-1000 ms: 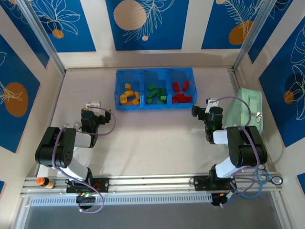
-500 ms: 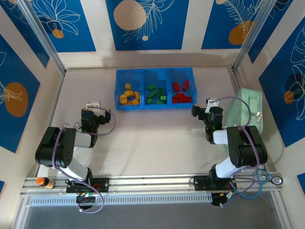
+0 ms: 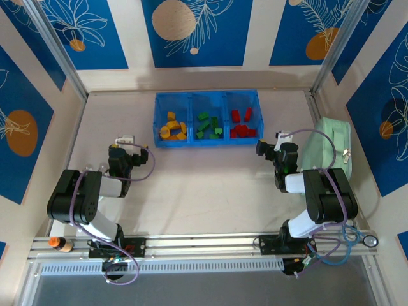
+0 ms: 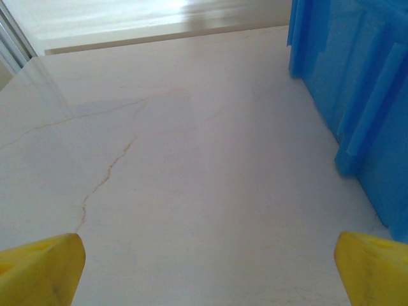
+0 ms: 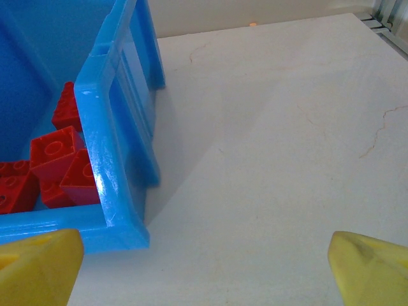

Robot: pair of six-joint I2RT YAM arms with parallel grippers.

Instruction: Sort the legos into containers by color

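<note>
legos [image 3: 207,125]: sorted yellow, green, red inside containers [image 3: 191,144] by worktop [image 3: 204,191] far edge, long axis left-right | left tool [image 4: 204,271]: jaws wide, empty, near yellow end | right tool [image 5: 204,268]: jaws wide, empty, beside red end

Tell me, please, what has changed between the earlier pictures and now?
Nothing visibly changed. The left tool and right tool stay open and empty, short of the blue bin; yellow legos, green legos and red legos stay sorted in its left, middle and right compartments.
</note>
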